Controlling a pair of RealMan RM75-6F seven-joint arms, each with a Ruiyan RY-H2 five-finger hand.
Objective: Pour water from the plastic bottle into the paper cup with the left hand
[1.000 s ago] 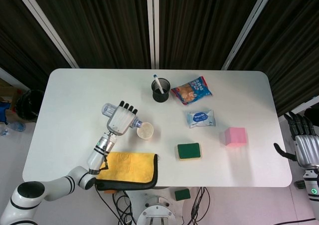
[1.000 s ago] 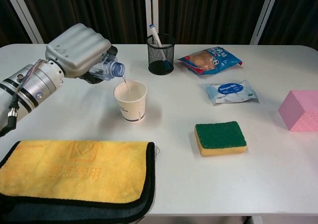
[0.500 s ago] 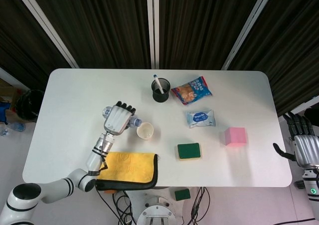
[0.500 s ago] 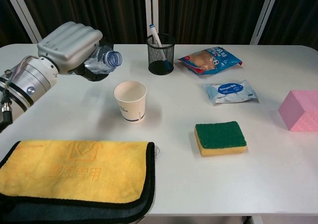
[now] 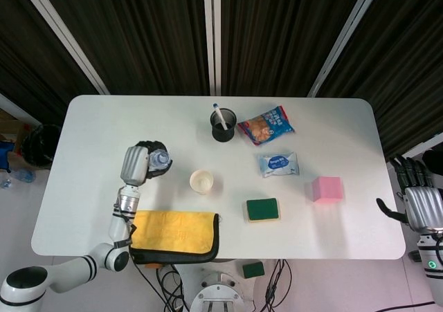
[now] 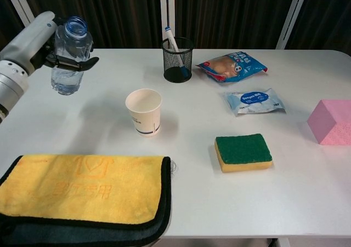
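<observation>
a: where was the plastic bottle (image 6: 70,55) located?
b: it was held upright by the left hand (image 6: 34,40), left of the paper cup (image 6: 144,111).
a: handling?
b: thin, crushable walls were judged; a mid-body grasp was advised.

Clear plastic bottle (image 6: 69,55), uncapped, upright, some water in bottom, held above white tabletop (image 6: 192,203) w/ dark fingers (image 6: 77,64) round its middle. White paper cup (image 6: 143,111), upright, open, dark print near base, stands apart to bottle's right.
</observation>
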